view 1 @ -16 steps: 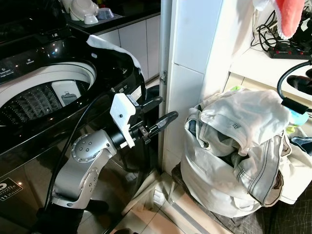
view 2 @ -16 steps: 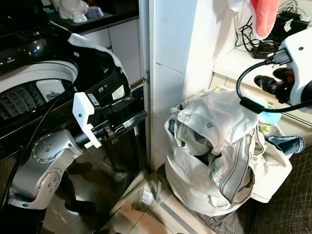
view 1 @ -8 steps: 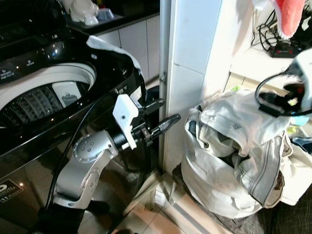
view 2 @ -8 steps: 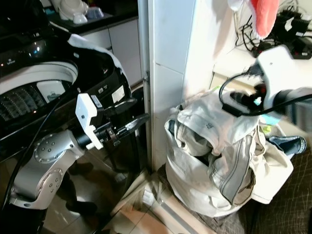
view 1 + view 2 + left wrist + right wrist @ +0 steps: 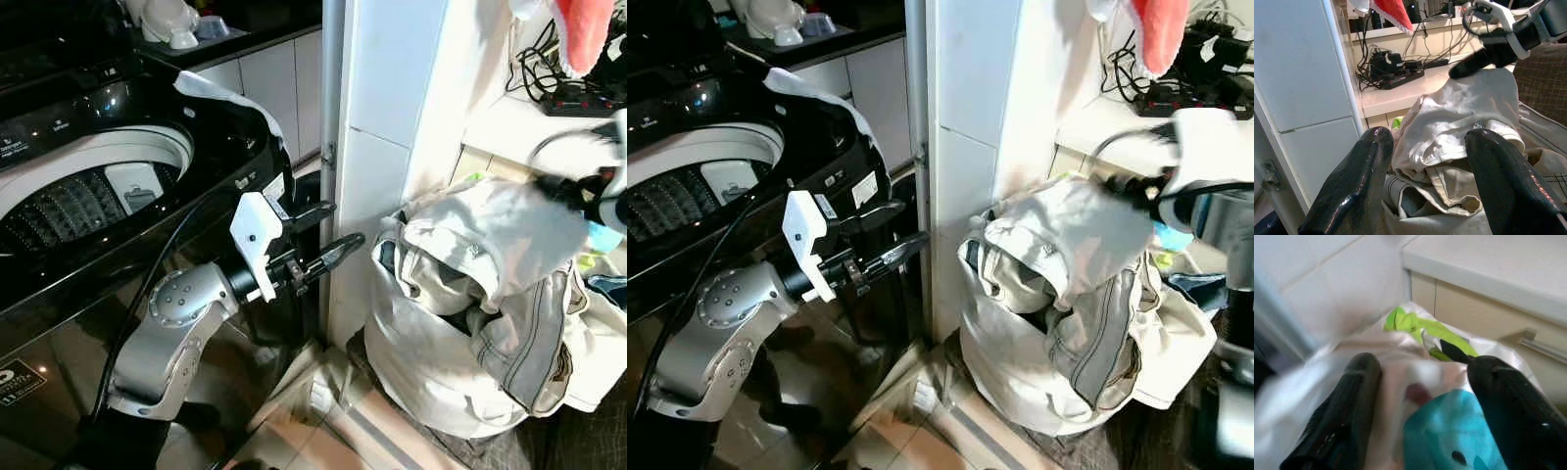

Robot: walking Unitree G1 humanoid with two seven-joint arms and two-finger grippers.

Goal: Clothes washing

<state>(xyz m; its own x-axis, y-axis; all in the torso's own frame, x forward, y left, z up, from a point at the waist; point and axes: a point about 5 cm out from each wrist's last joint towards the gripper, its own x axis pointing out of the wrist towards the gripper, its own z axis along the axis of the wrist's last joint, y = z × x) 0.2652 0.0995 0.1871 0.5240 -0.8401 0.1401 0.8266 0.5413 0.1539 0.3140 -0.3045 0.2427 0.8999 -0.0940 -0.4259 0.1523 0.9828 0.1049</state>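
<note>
Head cameras look forward and down, sharing the washing machine point(image 5: 88, 186) and laundry bag point(image 5: 431, 362). Each wrist camera peers closely along its tool's fingers at that same laundry bag.

left arm bent at elbow, forearm raised, left hand point(image 5: 326, 227) pointing forward with fingers apart, empty; right hand point(image 5: 1476, 58) extended from the right, motion-blurred, fingers point(image 5: 1359, 396) spread
</note>
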